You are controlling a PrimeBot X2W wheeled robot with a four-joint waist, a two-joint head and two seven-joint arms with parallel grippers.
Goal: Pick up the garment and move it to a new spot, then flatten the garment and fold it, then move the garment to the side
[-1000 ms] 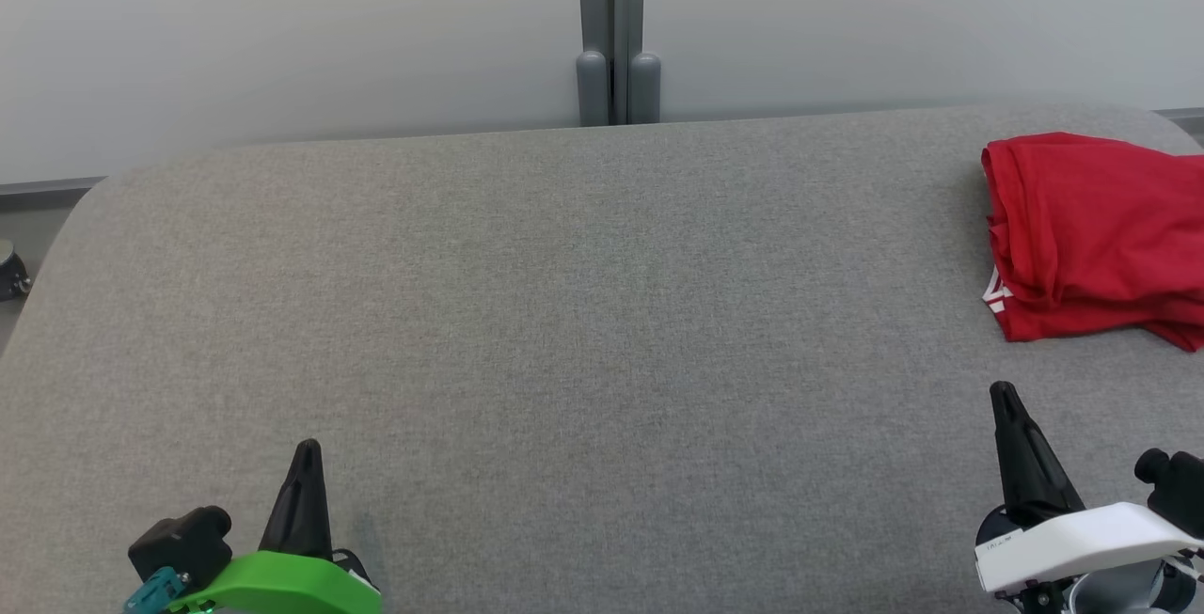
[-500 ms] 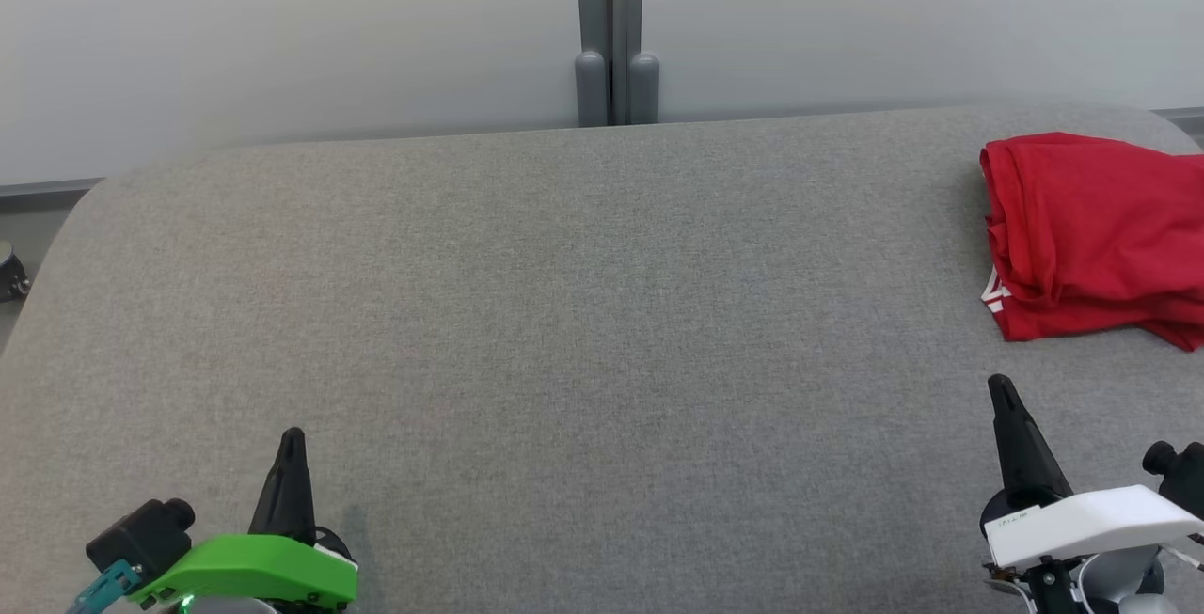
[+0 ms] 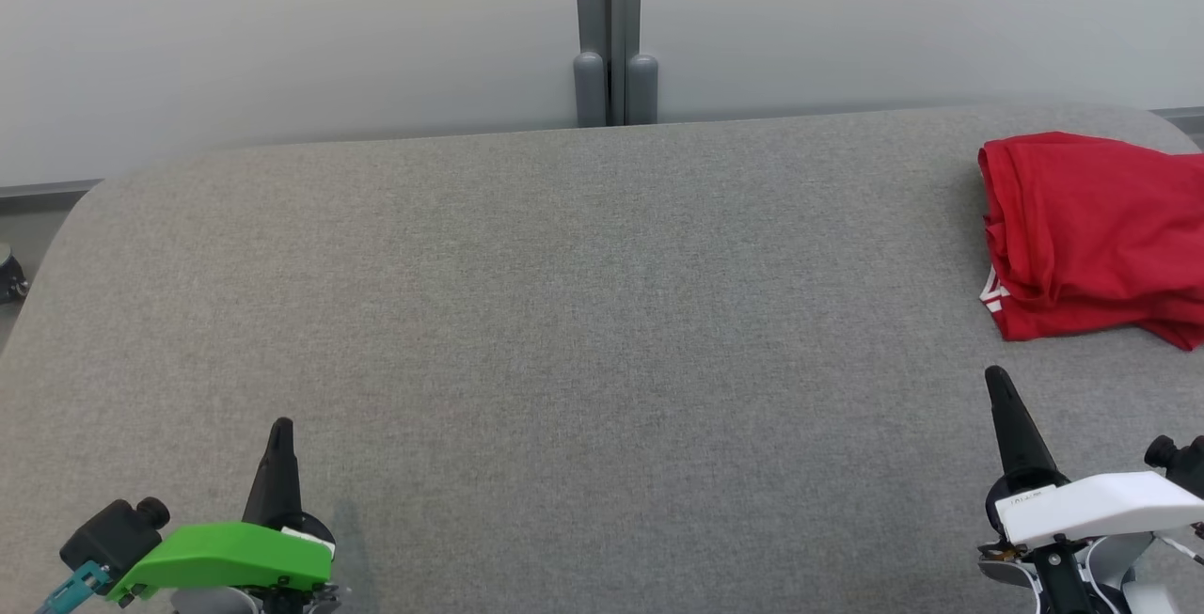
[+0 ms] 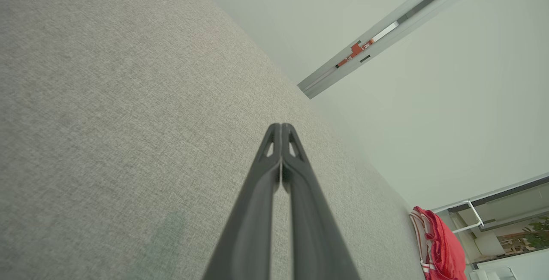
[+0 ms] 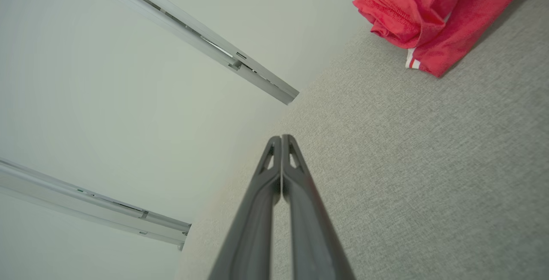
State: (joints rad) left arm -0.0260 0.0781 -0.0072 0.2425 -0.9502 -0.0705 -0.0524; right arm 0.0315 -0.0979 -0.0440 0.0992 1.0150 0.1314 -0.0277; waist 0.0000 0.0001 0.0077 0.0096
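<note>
Red garment [image 3: 1096, 233] lies at table's [image 3: 564, 313] far-right corner, fold facing table's middle; left gripper [image 3: 280, 428] and right gripper [image 3: 994, 379] clenched, empty.

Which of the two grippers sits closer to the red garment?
The right gripper, white-cased, just below the garment; the green-cased left gripper is far across the table.

Bright, even, soft light; faint shadows; wrist views distorted.

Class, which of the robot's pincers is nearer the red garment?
Right. The right pincer is just short of the red garment; the left pincer is far off across the grey surface.
</note>
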